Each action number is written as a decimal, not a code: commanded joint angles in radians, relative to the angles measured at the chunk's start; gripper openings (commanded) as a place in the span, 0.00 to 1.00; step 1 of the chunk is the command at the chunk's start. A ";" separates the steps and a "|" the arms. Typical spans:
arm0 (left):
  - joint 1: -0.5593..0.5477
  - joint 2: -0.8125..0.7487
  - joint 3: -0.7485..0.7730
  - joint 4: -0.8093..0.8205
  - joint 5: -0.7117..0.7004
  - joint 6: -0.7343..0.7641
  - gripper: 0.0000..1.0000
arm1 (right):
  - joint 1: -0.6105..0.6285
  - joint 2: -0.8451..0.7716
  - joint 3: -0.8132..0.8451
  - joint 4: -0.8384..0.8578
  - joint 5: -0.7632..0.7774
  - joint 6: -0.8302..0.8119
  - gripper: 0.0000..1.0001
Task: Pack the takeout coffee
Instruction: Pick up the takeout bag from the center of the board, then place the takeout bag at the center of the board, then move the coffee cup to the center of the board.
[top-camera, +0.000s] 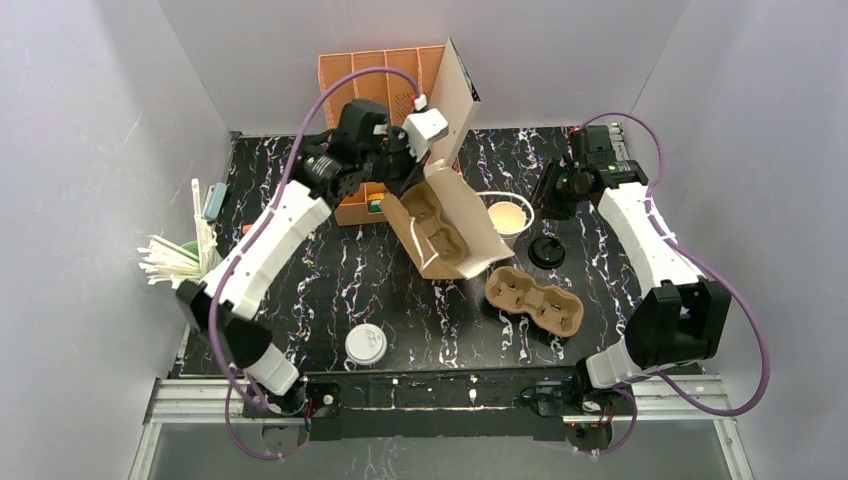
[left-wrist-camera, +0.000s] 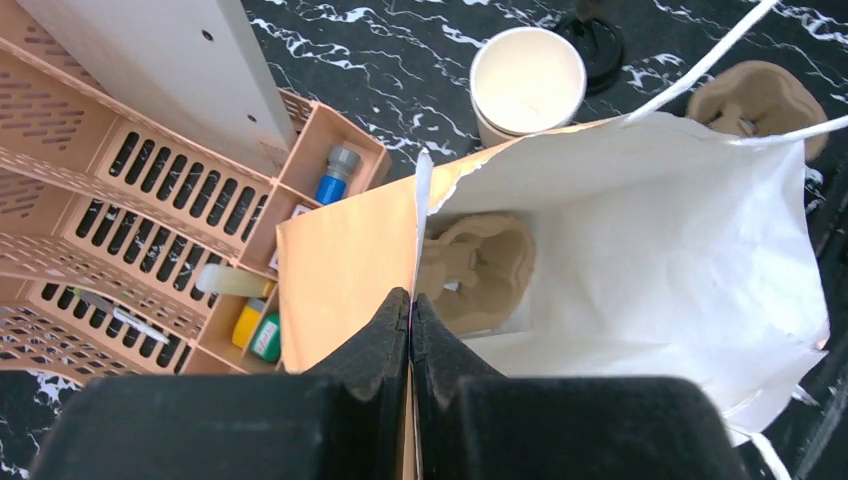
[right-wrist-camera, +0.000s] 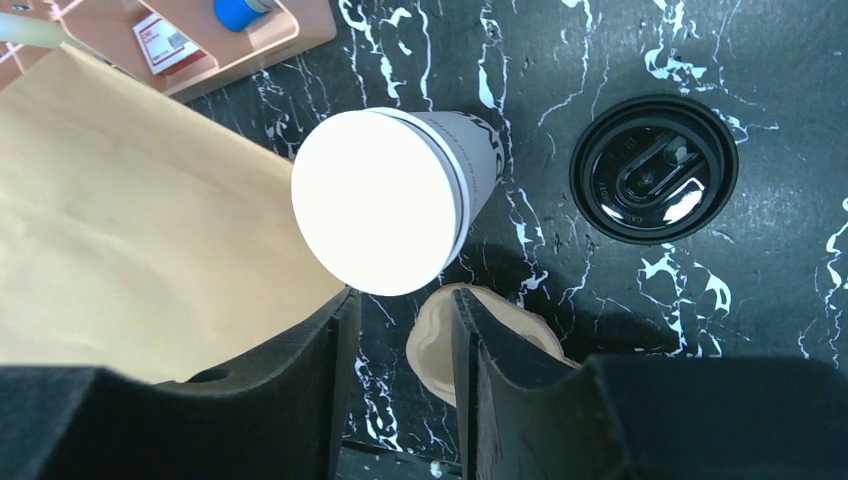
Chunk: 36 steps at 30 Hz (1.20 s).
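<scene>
Containers:
- Bag (top-camera: 482, 238): 1, brown outside, white inside, tilted on the counter (top-camera: 330, 280) with its mouth open. Inside it lies 1 pulp carrier (left-wrist-camera: 478, 268).
- Cup (top-camera: 508, 215): 1, white paper, upright on the counter just right of the bag, touching or nearly touching its wall. It is uncapped and pale inside; I cannot tell whether it holds liquid.
- Rack (top-camera: 380, 75): 1, orange, slotted, behind the bag. Its small front bins hold a blue-bodied bottle (left-wrist-camera: 334, 175), a pale tube (left-wrist-camera: 235, 282) and yellow and green items (left-wrist-camera: 255, 330).
- Green cup (top-camera: 190, 262): 1, at the far left edge, full of white straws.

Loose on the counter:
- Black lid (top-camera: 547, 251): 1, flat, just right of the cup and apart from it.
- 2nd carrier (top-camera: 533, 300): near the bag's front right, outside it. Carriers total 2.
- White lid (top-camera: 366, 344): 1, near the front edge, well apart from the rest.

End effectors:
- Left end effector (left-wrist-camera: 411, 310): fingers pressed together, pinching the bag's rim at the seam between the brown and white faces.
- Right end effector (right-wrist-camera: 400, 330): fingers spread, nothing between them, hanging above the cup. The wrist view shows the cup's mouth just ahead of the fingertips and no contact with it.
</scene>
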 joint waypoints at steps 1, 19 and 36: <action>-0.014 -0.166 -0.150 0.082 -0.012 -0.006 0.00 | 0.014 -0.057 0.019 0.055 -0.010 -0.012 0.46; 0.149 -0.234 -0.228 0.022 -0.328 -0.454 0.00 | 0.068 -0.007 0.063 0.046 0.020 -0.036 0.47; 0.298 -0.459 -0.478 0.017 -0.794 -0.465 0.00 | 0.112 0.030 0.100 0.048 0.056 -0.017 0.47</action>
